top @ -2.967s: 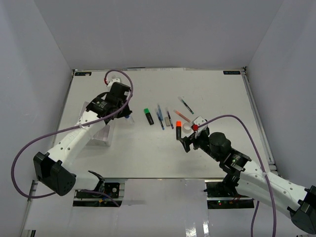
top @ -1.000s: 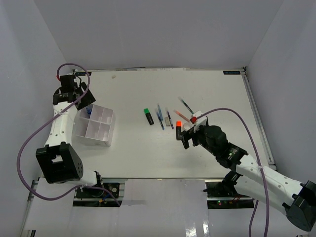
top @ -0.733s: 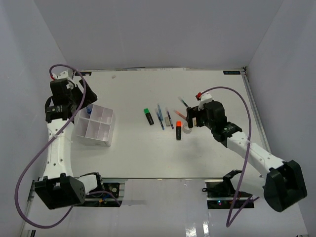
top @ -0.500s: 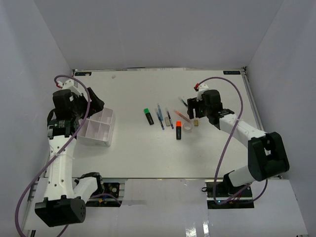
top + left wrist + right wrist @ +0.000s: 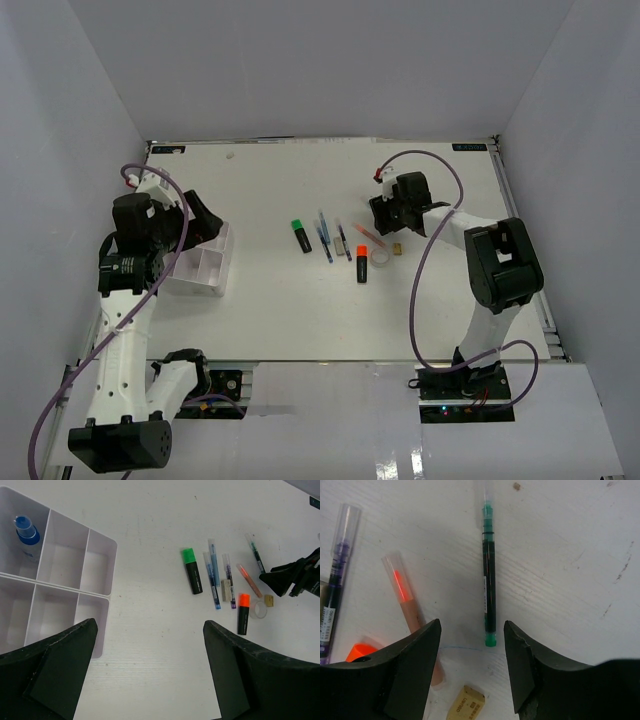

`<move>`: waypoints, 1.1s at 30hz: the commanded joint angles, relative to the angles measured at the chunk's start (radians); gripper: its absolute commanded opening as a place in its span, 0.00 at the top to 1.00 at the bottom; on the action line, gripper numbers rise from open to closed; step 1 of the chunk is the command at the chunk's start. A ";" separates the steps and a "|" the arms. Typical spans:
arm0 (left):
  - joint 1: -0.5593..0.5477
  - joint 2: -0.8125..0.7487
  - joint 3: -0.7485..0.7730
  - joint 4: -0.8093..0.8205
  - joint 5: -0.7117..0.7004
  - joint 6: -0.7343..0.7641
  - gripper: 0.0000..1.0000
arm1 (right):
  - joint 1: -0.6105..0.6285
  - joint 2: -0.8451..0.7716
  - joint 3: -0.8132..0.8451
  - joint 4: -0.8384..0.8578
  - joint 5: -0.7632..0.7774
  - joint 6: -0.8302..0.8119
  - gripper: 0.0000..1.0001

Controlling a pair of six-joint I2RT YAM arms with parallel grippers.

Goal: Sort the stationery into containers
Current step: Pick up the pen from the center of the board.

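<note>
While the right gripper [image 5: 472, 630] hangs low over the table [image 5: 560, 540] with its jaws wide apart and empty, the green pen [image 5: 489, 580] lies flat just beyond its fingertips, with a pink pen [image 5: 405, 600] and a tan block [image 5: 465, 705] close by. The left gripper [image 5: 148, 630] is raised beside the tray [image 5: 89, 545], also spread wide and holding nothing. A blue-capped bottle [image 5: 25, 530] sits in the tray's far left compartment. The green-capped highlighter [image 5: 192, 570], orange-capped highlighter [image 5: 243, 614] and tape roll [image 5: 259, 610] lie mid-table, outside the tray.
</note>
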 commanded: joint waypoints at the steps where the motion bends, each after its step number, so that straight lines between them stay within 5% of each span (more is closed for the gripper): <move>1: -0.006 -0.009 0.000 -0.014 0.041 -0.001 0.02 | -0.006 0.037 0.040 -0.003 -0.022 -0.042 0.41; 9: -0.006 0.005 -0.016 -0.015 0.142 0.011 0.02 | -0.013 0.085 0.063 -0.049 -0.014 -0.048 0.48; 21: -0.008 0.054 0.034 -0.011 0.312 -0.044 0.02 | -0.010 0.005 0.065 -0.062 -0.019 -0.051 0.91; 25: -0.009 0.075 0.065 0.014 0.352 -0.099 0.02 | 0.021 -0.131 0.022 -0.017 -0.065 -0.034 0.92; 33: -0.049 0.133 0.112 0.084 0.375 -0.165 0.02 | 0.326 -0.409 -0.100 0.191 -0.127 0.047 0.92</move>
